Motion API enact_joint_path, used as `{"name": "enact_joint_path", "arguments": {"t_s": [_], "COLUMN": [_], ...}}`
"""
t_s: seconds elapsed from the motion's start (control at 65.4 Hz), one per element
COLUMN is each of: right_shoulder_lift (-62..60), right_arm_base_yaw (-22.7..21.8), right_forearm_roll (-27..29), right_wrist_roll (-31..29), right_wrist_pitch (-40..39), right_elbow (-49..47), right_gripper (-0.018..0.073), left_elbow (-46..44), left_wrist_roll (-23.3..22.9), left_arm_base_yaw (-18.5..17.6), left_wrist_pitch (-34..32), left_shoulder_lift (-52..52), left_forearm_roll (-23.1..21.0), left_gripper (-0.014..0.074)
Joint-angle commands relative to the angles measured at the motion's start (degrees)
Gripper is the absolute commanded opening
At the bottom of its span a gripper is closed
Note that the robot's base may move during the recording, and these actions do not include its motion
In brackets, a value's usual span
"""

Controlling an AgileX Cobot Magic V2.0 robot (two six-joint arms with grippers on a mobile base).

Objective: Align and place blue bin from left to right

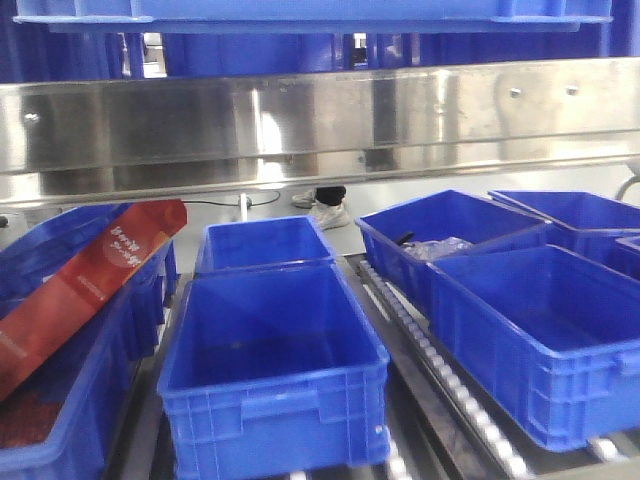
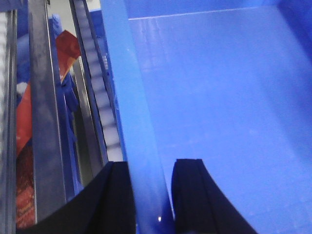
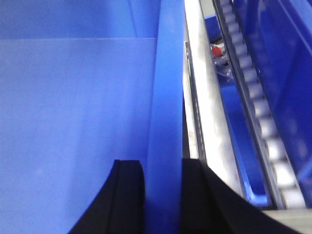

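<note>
left claw [image 2: 152,165] sits nearest, pinched over the left wall of the blue bin [image 2: 129,87], one finger inside and one outside. a roller rail [image 2: 97,97] and a red carton [image 2: 68,46] lie beyond. right claw [image 3: 162,163] clamps the opposite wall likewise, i judge to keep the bin level for a sideways carry. the front view shows neither arm. the pale rim [image 1: 310,18] along its top edge may be this bin; i cannot tell. darker bins [image 1: 275,370] sit below.
</note>
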Motion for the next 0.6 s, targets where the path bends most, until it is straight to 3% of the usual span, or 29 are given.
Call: {"name": "enact_joint_path", "arguments": {"t_s": [0.0,0.581], "right_shoulder_lift": [-1.09,-1.09], "right_arm_base_yaw": [-0.38,-0.38], "right_forearm_roll": [-2.38,-2.38], "right_wrist_roll": [-1.20,-1.20], "right_wrist_pitch": [-9.05,-9.05], "right_elbow": [-0.77,-0.77], "right_gripper": [-0.0070,-0.0070], "left_elbow": [-0.87,-0.87], "left_wrist_roll": [1.41,1.41], "left_arm_base_yaw": [-0.15,-0.15], "left_wrist_pitch": [-3.09,-3.09], "left_shoulder_lift": [-1.23,-1.23], "left_forearm_roll": [0.44,0.44], "left_gripper": [-0.0009,-0.0009]}}
